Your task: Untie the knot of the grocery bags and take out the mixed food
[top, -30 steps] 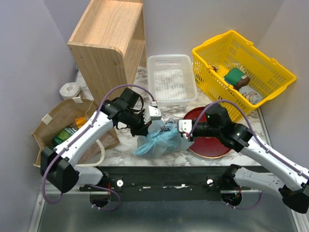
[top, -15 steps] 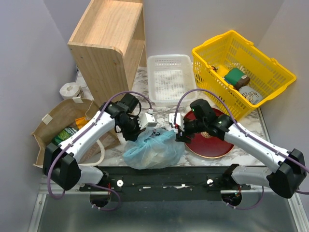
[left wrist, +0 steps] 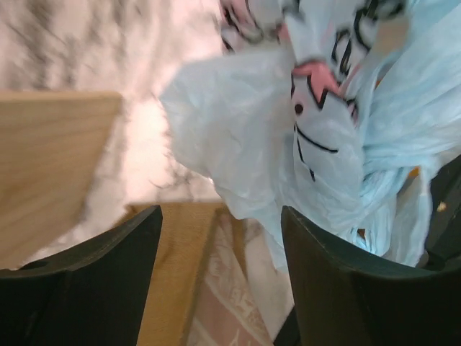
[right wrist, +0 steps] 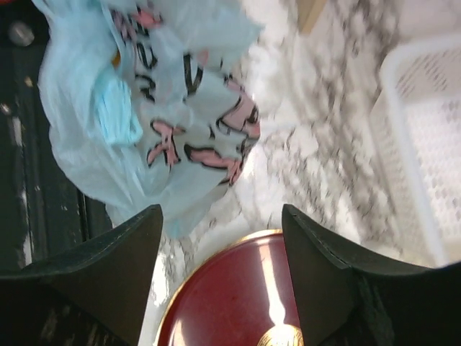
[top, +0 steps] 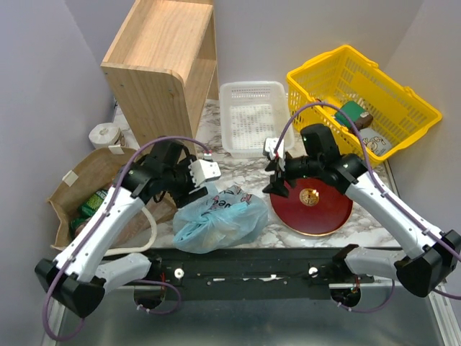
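The light blue plastic bag (top: 216,220) lies slumped near the table's front edge, its printed side up. A twisted bunch of its handles, the knot (right wrist: 117,115), shows in the right wrist view. Left of it stands the brown paper bag (top: 83,180) with green and orange packets (top: 92,202) inside. My left gripper (top: 196,184) hangs open just above the blue bag's left top, holding nothing. Over the red plate's left edge my right gripper (top: 276,179) is open and apart from the bag. The blue bag (left wrist: 288,137) shows in the upper right of the left wrist view beyond the open left gripper (left wrist: 221,210). Its food is hidden.
A red plate (top: 317,209) lies right of the blue bag, also under my right gripper (right wrist: 222,210). At the back stand a white basket (top: 253,119), a yellow basket (top: 392,108) with goods and a wooden shelf (top: 162,68). A tape roll (top: 104,135) sits by the shelf.
Both grippers opened and let go of the blue bag, then drew apart. The bag dropped, spread and settled lower and to the left.
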